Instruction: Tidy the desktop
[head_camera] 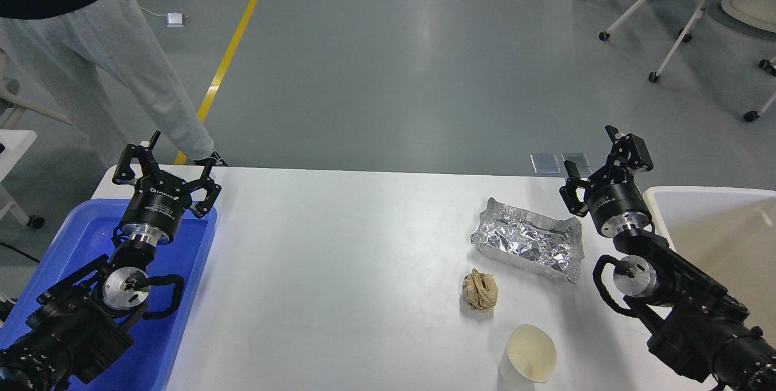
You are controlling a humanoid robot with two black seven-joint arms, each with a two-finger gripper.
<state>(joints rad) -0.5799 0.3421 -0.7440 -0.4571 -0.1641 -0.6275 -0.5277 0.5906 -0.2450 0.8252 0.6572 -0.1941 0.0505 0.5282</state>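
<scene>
Counter (339, 270) clutter, a foil tray (527, 240), paper wad (480, 290) and cup (528, 357), lies right, the tray's long axis running left-right. Right gripper (597, 160), spread and empty, hovers just beside the tray's far-right end; left gripper (165, 167), also spread, sits well apart.

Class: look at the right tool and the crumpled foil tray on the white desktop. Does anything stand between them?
Nothing visible does. The right tool hangs open beside the crumpled silver foil tray on the white desktop. The brown paper ball and paper cup lie nearer the camera, off that line.
</scene>
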